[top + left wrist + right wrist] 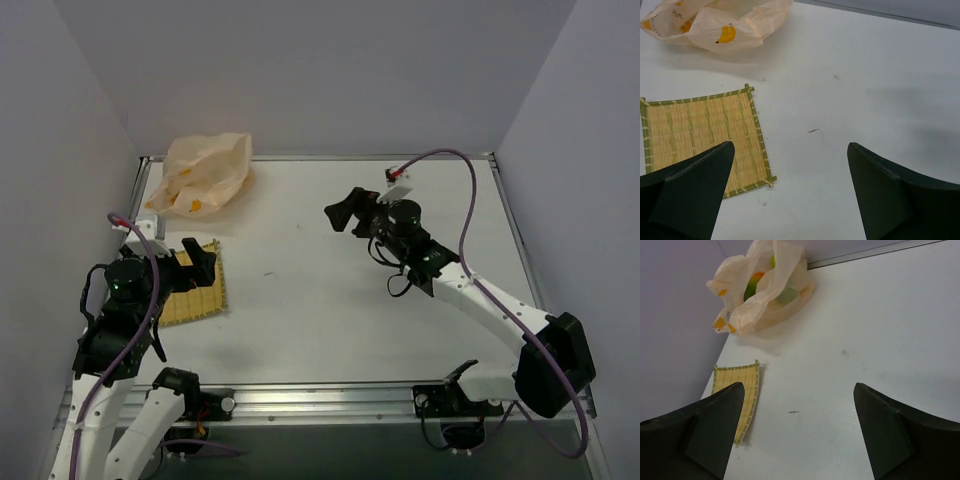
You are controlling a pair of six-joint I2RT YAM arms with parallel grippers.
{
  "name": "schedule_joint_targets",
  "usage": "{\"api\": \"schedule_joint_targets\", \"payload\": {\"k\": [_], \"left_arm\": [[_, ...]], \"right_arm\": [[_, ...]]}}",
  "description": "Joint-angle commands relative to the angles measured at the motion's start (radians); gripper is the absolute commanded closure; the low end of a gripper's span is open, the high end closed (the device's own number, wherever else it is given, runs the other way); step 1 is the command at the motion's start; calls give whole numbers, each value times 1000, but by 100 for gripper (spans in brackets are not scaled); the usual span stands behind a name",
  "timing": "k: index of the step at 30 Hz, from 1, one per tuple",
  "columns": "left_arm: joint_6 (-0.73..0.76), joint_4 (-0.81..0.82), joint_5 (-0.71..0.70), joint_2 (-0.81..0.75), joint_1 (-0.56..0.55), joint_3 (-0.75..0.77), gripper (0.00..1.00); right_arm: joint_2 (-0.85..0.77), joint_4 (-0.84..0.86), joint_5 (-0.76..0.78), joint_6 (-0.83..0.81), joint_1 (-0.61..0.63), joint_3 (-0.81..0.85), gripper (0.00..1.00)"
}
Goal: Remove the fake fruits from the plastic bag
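The plastic bag [205, 175] lies crumpled in the far left corner of the table, pale cream with orange-yellow marks. In the right wrist view its mouth faces me and fake fruits [751, 289] show green inside the plastic bag [765, 305], another one [786, 294] dimly through the film. My left gripper [200, 262] hovers open over the mat, well short of the bag [715, 20]. My right gripper [340, 212] is open above mid-table, pointing left toward the bag. Nothing sits between the fingers of either the left gripper [791, 146] or the right gripper [799, 386].
A square yellow woven mat [195, 285] with a green border lies flat at the left, near the left arm; it also shows as the mat [695, 135] in the left wrist view. Grey walls enclose the table on three sides, with a metal rim [320, 157] along the back.
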Motion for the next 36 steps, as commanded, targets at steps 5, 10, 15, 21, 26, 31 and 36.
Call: {"api": "schedule_joint_targets", "payload": {"k": [5, 10, 15, 21, 26, 31, 36], "left_arm": [[-8, -17, -106, -31, 65, 48, 6], [-41, -54, -247, -29, 88, 62, 6], [-75, -95, -379, -20, 88, 82, 6], [-106, -114, -416, -2, 83, 86, 6], [-117, -81, -340, 27, 83, 77, 6], [-138, -23, -240, 87, 91, 74, 6], [-144, 34, -130, 245, 100, 118, 6]], "right_arm": [[232, 158, 168, 79, 179, 193, 8], [448, 259, 243, 139, 253, 330, 5], [698, 331, 254, 221, 303, 549, 3], [965, 351, 229, 286, 336, 785, 2], [1230, 192, 202, 268, 325, 1149, 0], [1505, 66, 107, 318, 299, 1598, 3], [1487, 171, 80, 366, 253, 1454, 77]]}}
